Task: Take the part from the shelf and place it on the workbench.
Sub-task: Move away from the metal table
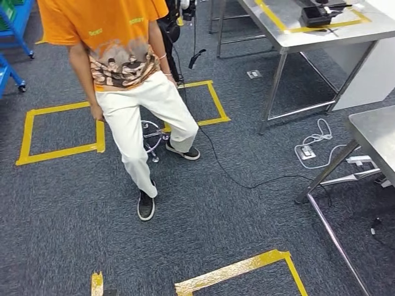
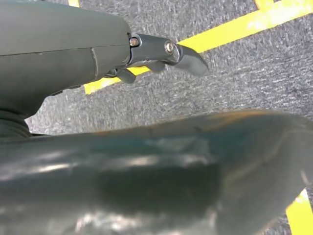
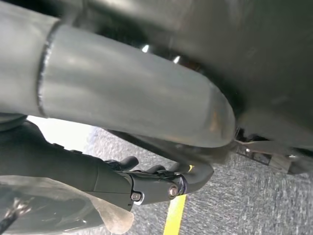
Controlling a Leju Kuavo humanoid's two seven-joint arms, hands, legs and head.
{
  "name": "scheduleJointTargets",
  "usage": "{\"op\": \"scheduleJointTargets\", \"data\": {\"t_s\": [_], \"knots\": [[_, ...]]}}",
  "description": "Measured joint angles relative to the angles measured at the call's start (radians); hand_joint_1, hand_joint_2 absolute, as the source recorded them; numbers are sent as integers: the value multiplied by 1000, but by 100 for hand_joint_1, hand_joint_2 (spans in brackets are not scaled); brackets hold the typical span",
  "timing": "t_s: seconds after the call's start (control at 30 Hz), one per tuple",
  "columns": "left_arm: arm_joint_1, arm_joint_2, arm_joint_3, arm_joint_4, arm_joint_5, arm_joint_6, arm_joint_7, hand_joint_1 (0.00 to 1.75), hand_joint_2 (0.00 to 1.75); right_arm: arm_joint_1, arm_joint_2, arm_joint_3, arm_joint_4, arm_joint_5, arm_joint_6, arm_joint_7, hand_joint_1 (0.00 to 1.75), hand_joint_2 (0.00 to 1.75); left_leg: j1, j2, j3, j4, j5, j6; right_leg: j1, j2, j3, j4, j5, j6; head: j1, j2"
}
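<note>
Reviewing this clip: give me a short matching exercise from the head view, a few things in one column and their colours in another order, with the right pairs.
Things:
1. person's shirt
2. person's trousers
3. floor tape
4. carpet

Colours:
A. white
B. dark grey-blue
C. orange
D. yellow

Pairs: 1-C, 2-A, 3-D, 4-B

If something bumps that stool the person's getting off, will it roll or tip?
Probably rolls: the stool shows a chrome base with what look like casters. The carpet would likely slow it. Tipping seems less likely, since the base looks low and spread, though it is mostly hidden.
</note>
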Motion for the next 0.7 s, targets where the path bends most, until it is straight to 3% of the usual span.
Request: {"op": "scheduleJointTargets", "data": {"t_s": [0.03, 0.07, 0.1, 0.13, 0.2, 0.27, 0.33, 0.37, 0.43, 0.47, 0.5, 0.57, 0.6, 0.63, 0.7], "knots": [[-1, 0, 0, 0, 0, 0, 0, 0, 0, 1, 0, 0, 0, 1, 2, -2, 0, 0, -1, -13, 0, 0, -1, 2, 0, 8, -36, 63, -19, 0, 1, 0], [0, -1, 0, 0, 0, 0, 0, 0, 0, 0, 0, 0, 0, 1, 3, -4, 0, 0, -1, -27, 1, 0, -1, 2, 1, 11, -59, 96, -17, 0, 1, 0], [0, -1, 0, 0, 1, 0, 0, 0, 0, -1, 0, 0, 0, 2, 4, -6, 0, 0, -1, -42, 3, 1, -2, 3, 1, 13, -64, 90, 4, -1, 1, 0], [0, -1, 0, 0, 1, 0, 0, 0, 0, -2, 0, 0, 0, 2, 5, -7, 0, 0, -1, -59, 5, 2, -3, 2, 0, 18, -53, 47, 43, -3, 1, 0], [-1, -1, 0, 0, 1, 0, 0, 0, 0, 0, 0, 0, 0, 3, 5, -6, 0, 0, -1, -90, 6, 6, -6, -3, -4, 58, -4, -87, 121, -7, 0, 0], [-2, -1, 0, 0, 1, 0, 0, 0, 0, 1, 0, 0, 1, 3, 5, -6, 0, 0, -1, -115, -2, 11, -6, -13, -7, 96, 27, -163, 142, -10, -1, 0], [0, -1, 0, 0, 1, 0, 0, 0, 0, 0, 0, 0, 1, 3, 5, -6, 0, 0, 2, -137, -10, 10, -2, -26, -6, 90, 37, -173, 137, -16, -1, 0], [2, -1, 0, 0, 1, 0, 0, 0, 0, -1, 1, 0, 1, 3, 5, -6, 0, 0, 2, -129, -12, 12, -3, -32, -7, 78, 41, -176, 140, -21, -2, 0], [2, 0, 0, 0, 0, 0, -1, 0, 0, 0, 2, 0, 1, 4, 6, -6, 0, 0, -1, -76, -34, 61, -32, -44, -9, 48, 49, -183, 142, -35, -10, 0], [1, 0, 0, 0, 0, 0, -1, 0, 0, 2, 2, 0, 1, 4, 6, -6, 0, 0, -1, -40, -58, 115, -61, -49, -8, 31, 52, -184, 140, -40, -14, 0], [-1, 0, 0, 0, 0, 0, -1, 0, 0, 4, 2, 0, 1, 4, 7, -6, 0, 0, 0, -19, -91, 183, -93, -54, -6, 14, 54, -185, 138, -44, -17, 0], [-1, 0, 0, 0, 0, 0, -1, 0, 0, 6, 2, 0, 1, 4, 7, -6, 0, 0, 5, -8, -140, 286, -126, -59, -3, -19, 58, -184, 133, -46, -17, 0], [1, 0, 0, 0, 0, 0, -1, 0, 0, 6, 2, 0, 1, 4, 8, -6, 0, 0, 6, -6, -142, 289, -115, -60, -3, -33, 61, -184, 130, -46, -17, 0], [2, 1, 0, 0, 0, 0, -1, 0, 0, 5, 2, 0, 1, 4, 8, -6, 0, 0, 7, -1, -124, 253, -86, -59, -3, -46, 66, -184, 127, -44, -18, 0], [2, 1, 0, 0, 0, 0, -1, 0, 0, 6, 3, 0, 1, 5, 8, -6, 0, 0, 1, 41, -55, 118, -21, -52, -1, -69, 75, -184, 117, -35, -18, 0]]}}
